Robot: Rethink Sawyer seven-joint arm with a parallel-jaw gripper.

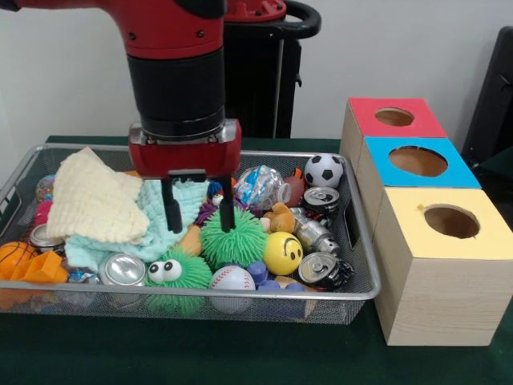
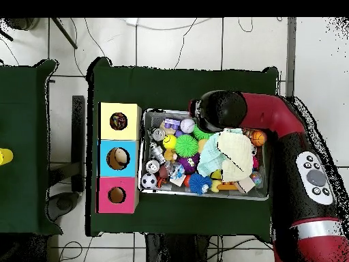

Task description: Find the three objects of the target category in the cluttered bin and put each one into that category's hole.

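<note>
Wire mesh bin (image 1: pixel 365 290) on a green table (image 1: pixel 200 357), serving as the landmark for this entry.

Beside the bin, touching one another in a row: three wooden boxes, each with one round hole on top. One is showing a yellow top (image 1: pixel 447 223), one a blue top (image 1: pixel 417 163), one a red top (image 1: pixel 394 118); the yellow one is sitting just beside the bin's end wall.

Inside the bin, counted:
- Two cloths lying heaped together toward the end away from the boxes: one cream cloth (image 1: pixel 92 196) lying over one pale mint cloth (image 1: pixel 164 220).
- Two green spiky balls: one plain (image 1: pixel 232 241), one with googly eyes (image 1: pixel 170 277) resting against the bin's front wall.
- Balls: one baseball (image 1: pixel 232 280), one yellow smiley ball (image 1: pixel 282 253), one soccer ball (image 1: pixel 324 170) in the corner nearest the red box, one small basketball (image 1: pixel 14 255) at the end away from the boxes.
- At least four crushed drink cans showing: (image 1: pixel 123 269), (image 1: pixel 321 269), (image 1: pixel 321 198), (image 1: pixel 44 238); more may be lying buried.
- One clear crinkled wrapper (image 1: pixel 260 186) among the clutter.

Which items belong to the target category cannot be told.

Gripper (image 1: pixel 199 215): hanging over the middle of the bin, its two black fingers (image 1: pixel 171 210) standing apart. Both tips are hanging above the toys, touching neither the mint cloth nor the plain green spiky ball. Nothing is being held between them.
</note>
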